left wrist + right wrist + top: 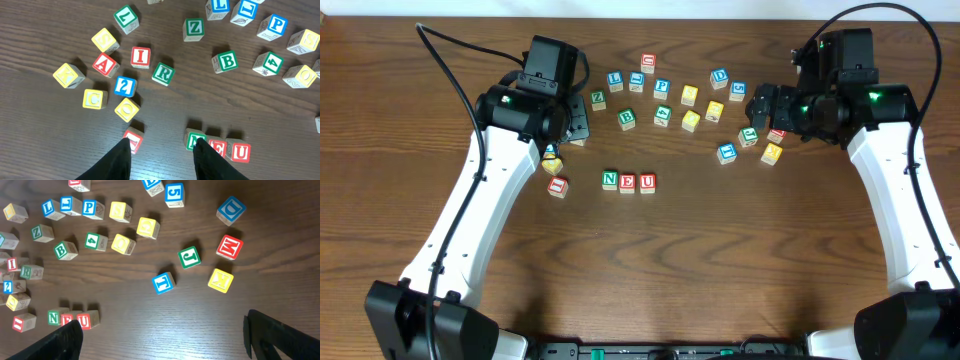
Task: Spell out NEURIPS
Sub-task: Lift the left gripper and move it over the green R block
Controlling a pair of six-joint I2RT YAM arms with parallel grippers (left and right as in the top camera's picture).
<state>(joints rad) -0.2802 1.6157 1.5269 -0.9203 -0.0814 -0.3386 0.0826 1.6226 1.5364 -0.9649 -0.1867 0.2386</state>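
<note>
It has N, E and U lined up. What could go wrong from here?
1. The green R sits close among the red I and a blue 2. The left gripper could knock those when reaching in.
2. The R lies turned askew, so it may land crooked beside U.
3. The gripper hovers high above the table, but a careless move down might nudge the row.

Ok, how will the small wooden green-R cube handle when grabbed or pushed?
The small wooden green-R cube looks rigid and probably light; a firm pinch shouldn't deform it. Its flat faces suggest sliding, not rolling. It sits skewed, so it may twist on closing, and a push could bump the nearby wooden red-I cube.
</note>
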